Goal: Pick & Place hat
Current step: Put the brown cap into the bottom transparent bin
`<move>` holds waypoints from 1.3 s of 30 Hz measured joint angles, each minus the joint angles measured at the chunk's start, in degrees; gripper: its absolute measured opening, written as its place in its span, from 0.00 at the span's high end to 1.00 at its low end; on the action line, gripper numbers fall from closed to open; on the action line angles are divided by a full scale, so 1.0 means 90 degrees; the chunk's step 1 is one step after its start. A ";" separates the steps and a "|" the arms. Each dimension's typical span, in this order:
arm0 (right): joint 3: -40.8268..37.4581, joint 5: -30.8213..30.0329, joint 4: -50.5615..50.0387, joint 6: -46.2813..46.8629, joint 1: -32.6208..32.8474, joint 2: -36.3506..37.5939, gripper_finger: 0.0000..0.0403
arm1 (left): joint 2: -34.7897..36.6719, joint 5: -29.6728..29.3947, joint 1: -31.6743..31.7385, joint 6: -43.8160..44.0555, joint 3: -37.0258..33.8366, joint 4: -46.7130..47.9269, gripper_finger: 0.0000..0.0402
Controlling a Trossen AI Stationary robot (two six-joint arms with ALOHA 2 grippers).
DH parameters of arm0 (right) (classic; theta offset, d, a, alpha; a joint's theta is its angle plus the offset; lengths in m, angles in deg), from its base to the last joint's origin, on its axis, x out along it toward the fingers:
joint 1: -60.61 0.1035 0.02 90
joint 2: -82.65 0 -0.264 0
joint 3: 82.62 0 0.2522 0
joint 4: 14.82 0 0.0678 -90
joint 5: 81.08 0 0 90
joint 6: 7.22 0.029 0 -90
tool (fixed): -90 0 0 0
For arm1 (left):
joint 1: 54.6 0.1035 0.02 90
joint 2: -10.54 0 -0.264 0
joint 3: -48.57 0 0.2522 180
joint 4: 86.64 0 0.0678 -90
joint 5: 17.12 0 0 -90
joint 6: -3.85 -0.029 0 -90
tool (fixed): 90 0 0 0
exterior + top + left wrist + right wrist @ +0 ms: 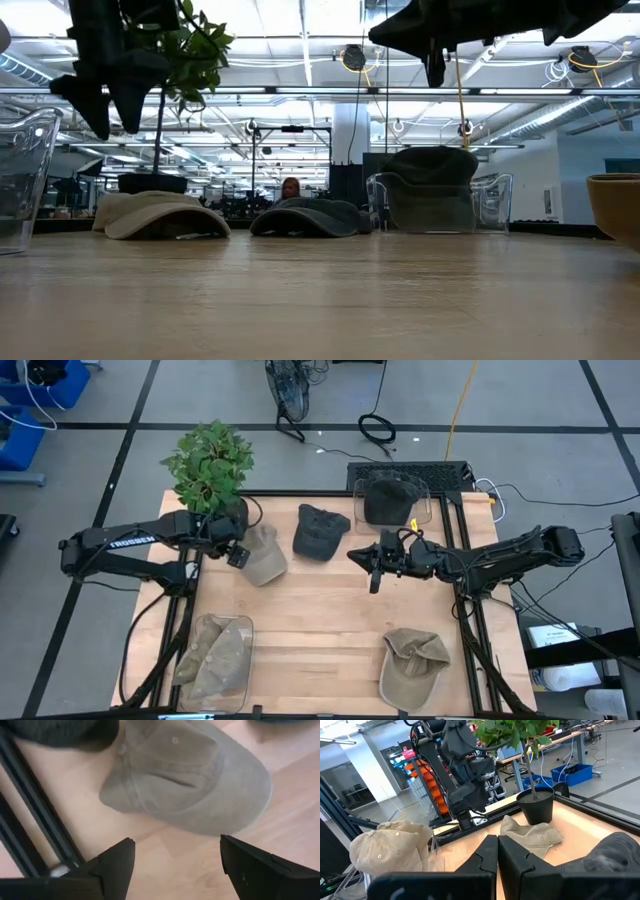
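A tan hat (263,554) (190,775) lies crown up on the wooden table, next to a plant pot. My left gripper (238,556) (175,865) hangs above the table just on the table's left side of this hat. It points down and is open, with bare wood between its fingers. A dark grey hat (320,532) lies further toward the table's right. My right gripper (355,556) (497,855) is shut, holds nothing, points level toward the table's left and stays well above the table, right of the dark hat.
A potted plant (210,465) stands at the far left corner. A clear bin (392,500) at the far edge holds a dark hat. Another clear bin (213,660) at the near left holds a tan hat. A third tan hat (412,665) lies near right.
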 joint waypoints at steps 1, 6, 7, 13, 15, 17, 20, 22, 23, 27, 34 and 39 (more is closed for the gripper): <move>0.0000 0.0001 0.0000 0.0000 -0.0002 0.0000 1.00 | -0.0018 -0.0005 -0.0095 0.0282 -0.0014 0.0031 0.29; 0.0000 0.0001 -0.0053 -0.0004 -0.0002 0.0000 1.00 | -0.0018 -0.0055 -0.0739 0.1245 -0.0362 -0.0044 0.29; 0.0000 0.0002 -0.0053 -0.0010 -0.0002 0.0000 1.00 | -0.0022 -0.0071 -0.0914 0.1455 -0.0466 -0.0044 0.30; 0.0000 -0.0033 -0.0053 -0.0221 -0.0007 0.0000 1.00 | -0.0020 -0.0233 -0.1728 0.2366 -0.1081 -0.0229 0.33; 0.0000 -0.0173 -0.0050 -0.0317 -0.0007 0.0000 1.00 | -0.0017 -0.0357 -0.1773 0.2449 -0.1290 -0.0371 0.33; 0.0000 -0.0314 -0.0051 -0.0342 -0.0016 0.0000 1.00 | -0.0020 -0.0418 -0.1764 0.2473 -0.1503 -0.0516 0.34; 0.0000 -0.0487 -0.0052 -0.0395 -0.0019 0.0000 1.00 | -0.0017 -0.0644 -0.1688 0.2423 -0.1771 -0.0771 0.33; 0.0000 -0.0491 -0.0051 -0.0488 -0.0019 0.0000 1.00 | -0.0017 -0.0840 -0.1560 0.2389 -0.1854 -0.0907 0.32; 0.0000 -0.0491 -0.0049 -0.0493 -0.0019 0.0000 1.00 | -0.0017 -0.0978 -0.1491 0.2396 -0.1874 -0.0914 0.31; 0.0000 -0.0476 -0.0051 -0.0491 -0.0019 0.0000 1.00 | 0.0002 -0.1262 -0.1192 0.2296 -0.2036 -0.1065 0.26; 0.0000 -0.0471 -0.0051 -0.0488 -0.0002 0.0000 1.00 | 0.0019 -0.1316 -0.0592 0.2025 -0.2503 -0.1646 0.20; 0.0000 -0.0447 -0.0051 -0.0488 0.0000 0.0000 1.00 | 0.0066 -0.1304 -0.0283 0.1655 -0.2770 -0.2351 0.20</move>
